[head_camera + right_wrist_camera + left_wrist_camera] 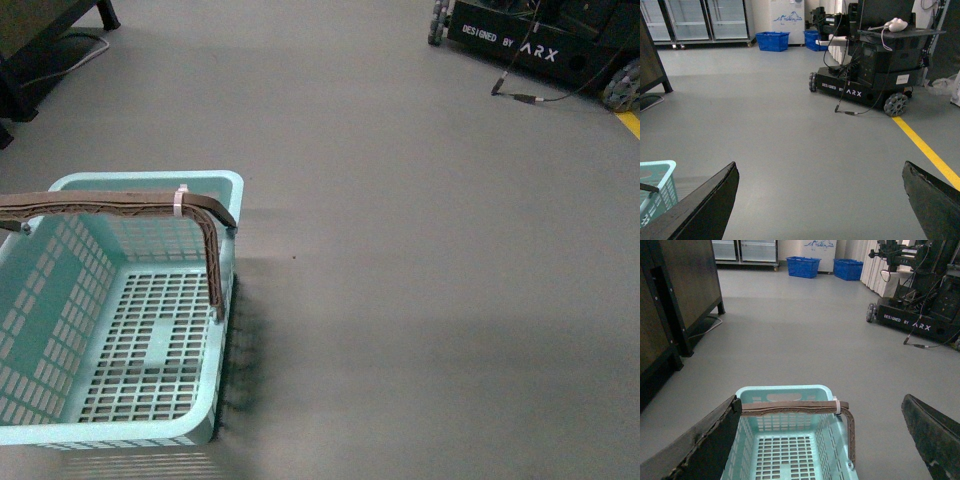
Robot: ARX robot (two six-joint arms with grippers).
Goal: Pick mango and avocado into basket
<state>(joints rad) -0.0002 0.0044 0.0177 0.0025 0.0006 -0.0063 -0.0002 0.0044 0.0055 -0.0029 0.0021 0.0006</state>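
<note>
My left end effector [820, 405] hangs wide open over the teal basket [785, 392]; my right end effector [820, 170], equally spread, faces grey floor [780, 130] and a black cart [875, 60].

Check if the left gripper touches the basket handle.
Cannot tell. In the left wrist view a finger of the left gripper overlaps the handle at its end, neither contact nor gap plain; the front view shows no gripper.
</note>
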